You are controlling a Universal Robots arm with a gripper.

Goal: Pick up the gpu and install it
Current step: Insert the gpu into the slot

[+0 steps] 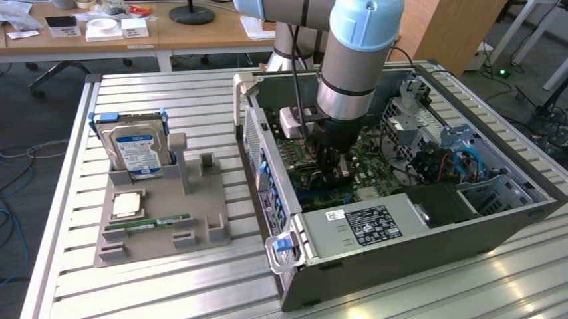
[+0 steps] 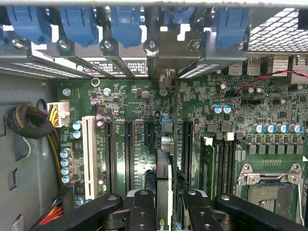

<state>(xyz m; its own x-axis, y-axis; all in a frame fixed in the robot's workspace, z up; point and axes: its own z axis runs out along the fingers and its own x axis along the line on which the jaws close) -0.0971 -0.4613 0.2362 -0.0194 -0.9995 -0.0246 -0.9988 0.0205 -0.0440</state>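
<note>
Inside the open computer case (image 1: pixel 400 232), lying on its side on the slatted table (image 1: pixel 177 292), the arm is reaching down over the motherboard (image 2: pixel 216 130). Seen from the wrist, the gripper (image 2: pixel 166 207) is pinching the gpu (image 2: pixel 163 185) between its two black fingers (image 2: pixel 143 211), the card standing edge-on as a thin dark-and-green strip running away from the camera toward the rear bracket (image 2: pixel 166 48) of the case. By the exterior view, the gripper (image 1: pixel 330 163) is sitting low, close above the board, so the card is already hanging among the expansion slots rather than out on the table.

Judging by this, the picking-up part is looking finished: the grey parts holder (image 1: pixel 159 226) at the exterior view's left is carrying the hard drive (image 1: pixel 135 149), a processor (image 1: pixel 126 205) and a RAM stick (image 1: pixel 146 224), with no card on it. The installing part is looking underway but not done. The card's lower edge is appearing lined up along one of the long black slots (image 2: pixel 129 154), yet whether it is touching or seated in the connector is hidden behind the fingers, and the gripper is not letting go of it
</note>
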